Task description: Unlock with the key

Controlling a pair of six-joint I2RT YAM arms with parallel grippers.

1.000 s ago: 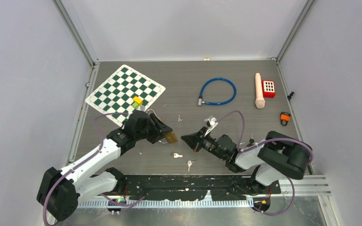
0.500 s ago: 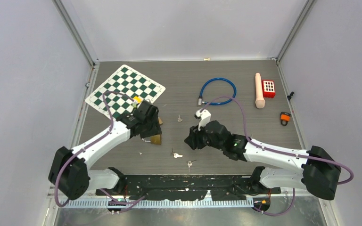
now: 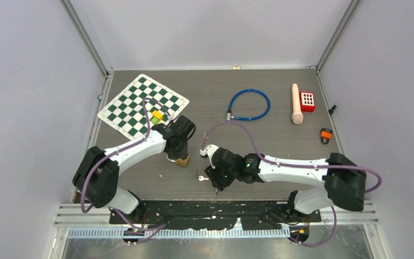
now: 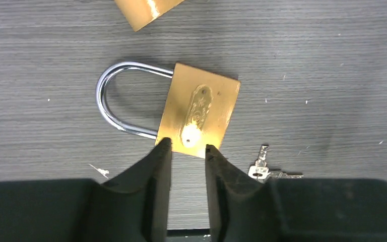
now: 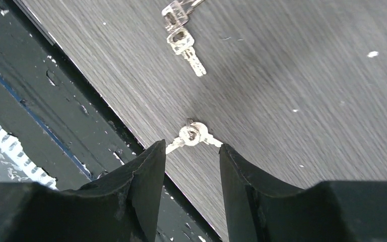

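Left claw [image 4: 186, 151] narrowly parted, pinching nothing, tips at lower edge of padlock [image 4: 201, 116], flat on counter [image 4: 307, 60] mid-frame. Right claw [image 5: 191, 151] spread over key [image 5: 191, 135], lower centre. Key looks light, thin, slippery: pinch its head.

White shells on left arm [image 3: 137, 150] and right arm [image 3: 296, 162], black joints, purple cable [image 3: 230, 123] looping behind matte-black, wedge-shaped jaws.
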